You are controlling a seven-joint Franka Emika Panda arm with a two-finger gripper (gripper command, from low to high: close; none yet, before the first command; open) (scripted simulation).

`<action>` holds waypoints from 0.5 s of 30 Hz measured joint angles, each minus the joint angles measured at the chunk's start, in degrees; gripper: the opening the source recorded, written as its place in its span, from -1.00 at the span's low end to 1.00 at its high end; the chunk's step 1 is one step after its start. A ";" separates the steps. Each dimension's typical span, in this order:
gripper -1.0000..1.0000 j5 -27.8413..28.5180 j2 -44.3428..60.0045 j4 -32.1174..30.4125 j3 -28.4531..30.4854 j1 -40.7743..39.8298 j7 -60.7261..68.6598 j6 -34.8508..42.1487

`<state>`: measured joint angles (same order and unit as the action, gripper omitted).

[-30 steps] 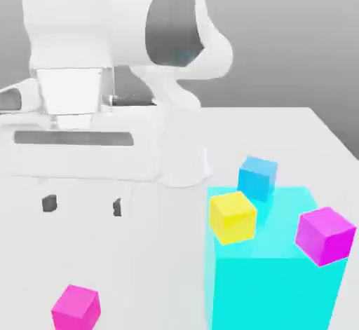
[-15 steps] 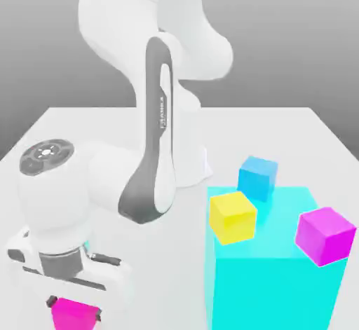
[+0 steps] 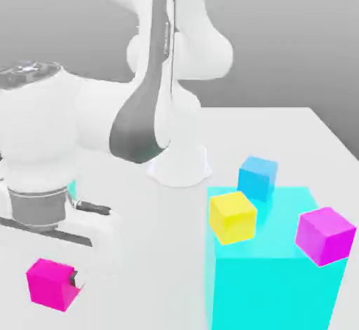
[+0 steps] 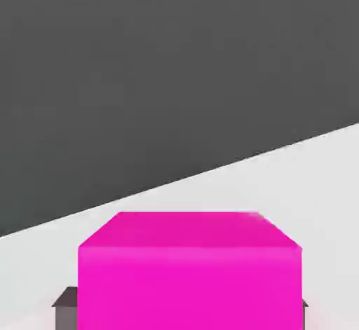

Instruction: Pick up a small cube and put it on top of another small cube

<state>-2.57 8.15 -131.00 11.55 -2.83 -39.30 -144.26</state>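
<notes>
Slippage is being risked here tbh: the hot-pink cube (image 3: 50, 284) is being pinched in the gripper (image 3: 63, 279) above the table (image 3: 294, 129), barely off it. Farther off, the yellow cube (image 3: 232, 216) and violet cube (image 3: 324, 235) are being left perched on the cyan block (image 3: 273, 286), easily clipped.

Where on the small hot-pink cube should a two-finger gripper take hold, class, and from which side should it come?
Grip the hot-pink cube on two opposite flat side faces, coming down from above. Its faces are flat and parallel, so pads seat squarely, and its top is free. The gripper appears already closed on it this way: the hand view shows a dark finger at either side of the cube.
</notes>
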 joint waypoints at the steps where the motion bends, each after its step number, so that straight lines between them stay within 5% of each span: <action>1: -1.00 0.89 -2.08 0.01 -0.73 1.10 0.79 1.74; 15: -1.00 2.50 -30.98 -8.58 -10.71 19.48 24.66 27.26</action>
<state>-0.07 -22.82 -139.58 0.85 16.66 -14.63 -116.99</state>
